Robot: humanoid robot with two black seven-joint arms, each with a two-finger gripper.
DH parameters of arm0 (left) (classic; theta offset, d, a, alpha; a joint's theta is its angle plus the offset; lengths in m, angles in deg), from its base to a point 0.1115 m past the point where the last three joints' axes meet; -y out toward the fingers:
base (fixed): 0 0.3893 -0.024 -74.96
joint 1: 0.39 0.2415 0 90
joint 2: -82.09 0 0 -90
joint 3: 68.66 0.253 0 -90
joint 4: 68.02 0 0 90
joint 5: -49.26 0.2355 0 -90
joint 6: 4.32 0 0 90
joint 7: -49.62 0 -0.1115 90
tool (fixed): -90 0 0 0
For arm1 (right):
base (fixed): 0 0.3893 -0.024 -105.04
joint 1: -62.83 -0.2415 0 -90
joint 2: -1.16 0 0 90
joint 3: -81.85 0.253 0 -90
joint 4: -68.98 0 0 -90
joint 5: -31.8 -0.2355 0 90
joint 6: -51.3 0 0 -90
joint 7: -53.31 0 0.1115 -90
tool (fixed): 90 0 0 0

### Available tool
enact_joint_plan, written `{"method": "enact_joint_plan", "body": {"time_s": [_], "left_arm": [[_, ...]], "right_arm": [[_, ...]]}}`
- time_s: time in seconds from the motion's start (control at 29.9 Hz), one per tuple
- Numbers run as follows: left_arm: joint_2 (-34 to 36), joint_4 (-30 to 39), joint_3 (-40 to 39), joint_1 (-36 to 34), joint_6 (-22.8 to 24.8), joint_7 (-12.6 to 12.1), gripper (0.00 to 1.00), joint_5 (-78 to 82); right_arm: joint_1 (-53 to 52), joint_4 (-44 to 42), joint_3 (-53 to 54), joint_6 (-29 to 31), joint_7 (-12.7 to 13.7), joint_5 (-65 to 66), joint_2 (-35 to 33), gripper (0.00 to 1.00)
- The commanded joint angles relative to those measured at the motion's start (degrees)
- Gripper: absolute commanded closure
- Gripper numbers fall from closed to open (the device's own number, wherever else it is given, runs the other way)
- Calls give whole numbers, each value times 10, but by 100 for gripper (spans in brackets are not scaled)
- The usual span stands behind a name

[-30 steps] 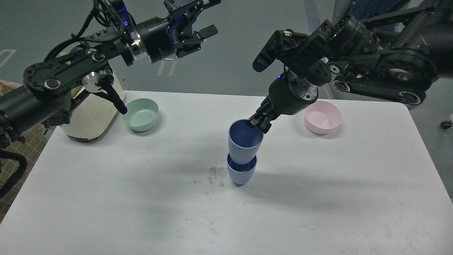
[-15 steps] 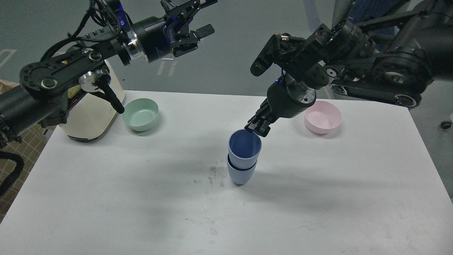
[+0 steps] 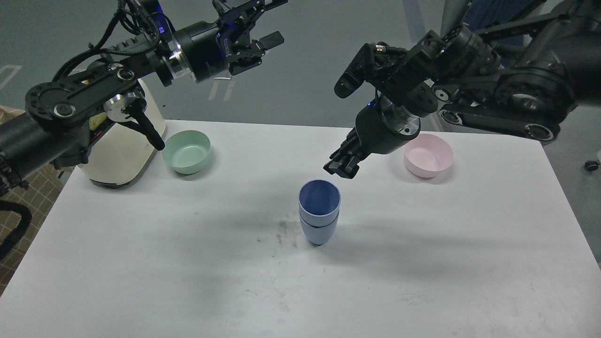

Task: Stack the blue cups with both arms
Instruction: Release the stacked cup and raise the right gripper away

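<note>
Two blue cups stand nested upright at the middle of the white table (image 3: 422,263). The upper cup (image 3: 319,201) sits deep in the lower cup (image 3: 319,233), with only its rim band showing above it. My right gripper (image 3: 341,167) hangs just above and to the right of the upper cup's rim, empty, apart from it, its dark fingers slightly parted. My left gripper (image 3: 268,22) is raised high at the back left, far from the cups, open and empty.
A mint-green bowl (image 3: 188,151) stands at the back left next to a cream appliance (image 3: 119,155) at the table's left edge. A pink bowl (image 3: 428,155) stands at the back right, under my right arm.
My right gripper has let go of the upper cup. The cup has dropped from tilted and half-inserted to fully nested in the lower cup. The left arm barely moved.
</note>
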Motion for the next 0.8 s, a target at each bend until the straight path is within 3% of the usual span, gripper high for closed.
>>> {"method": "enact_joint_plan", "body": {"time_s": [0.0,0.13,0.33,0.53,0.77], "left_arm": [[0,-2,-11,2,0,-2,5,-1],[0,-18,-28,12,0,-10,5,-2],[-11,-48,-68,45,0,-13,5,-21],[-55,-102,-92,90,0,-12,5,-68],[-104,-175,-117,138,0,-10,5,-82]], "right_arm": [[-1,-37,17,-11,0,-95,-32,36],[37,-81,64,-17,0,-264,-108,21],[186,-150,225,-19,0,-417,-179,19],[371,-206,441,-50,0,-494,-172,4],[505,-276,593,-50,0,-496,-95,4]]}}
